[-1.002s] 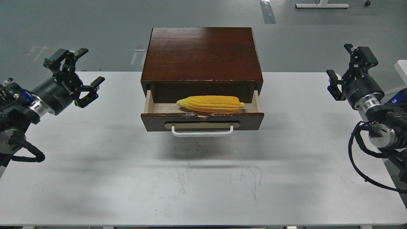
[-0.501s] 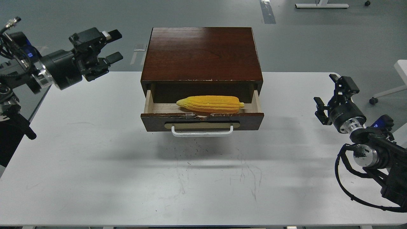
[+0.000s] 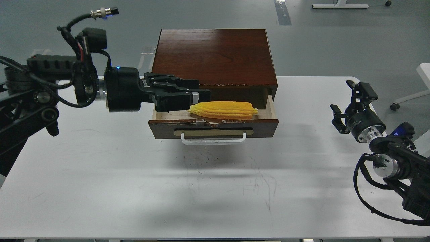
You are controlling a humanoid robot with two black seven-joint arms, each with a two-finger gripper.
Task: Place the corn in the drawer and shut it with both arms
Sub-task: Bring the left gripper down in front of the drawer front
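The corn [image 3: 223, 110] lies lengthwise in the drawer [image 3: 268, 125], which stands pulled partway out of the dark wooden cabinet [image 3: 215, 55]. The white bar handle [image 3: 213, 140] faces me. My left gripper [image 3: 203, 88] reaches in from the left, level over the drawer's left end. Its fingertips sit high above the corn, and the fingers look apart and hold nothing. My right gripper [image 3: 350, 102] is open and empty above the table's right side, well away from the cabinet.
The white table [image 3: 215, 188] carries only the cabinet, with scuff marks in front of it. The left arm's thick wrist and cables [image 3: 84, 84] hang over the table's left part. A white object [image 3: 424, 75] stands beyond the right edge.
My left arm has swung from far left and lower down to the drawer's left end, its gripper now pointing right at the corn. My right gripper came down and has nearly stopped. The corn and drawer have not moved.
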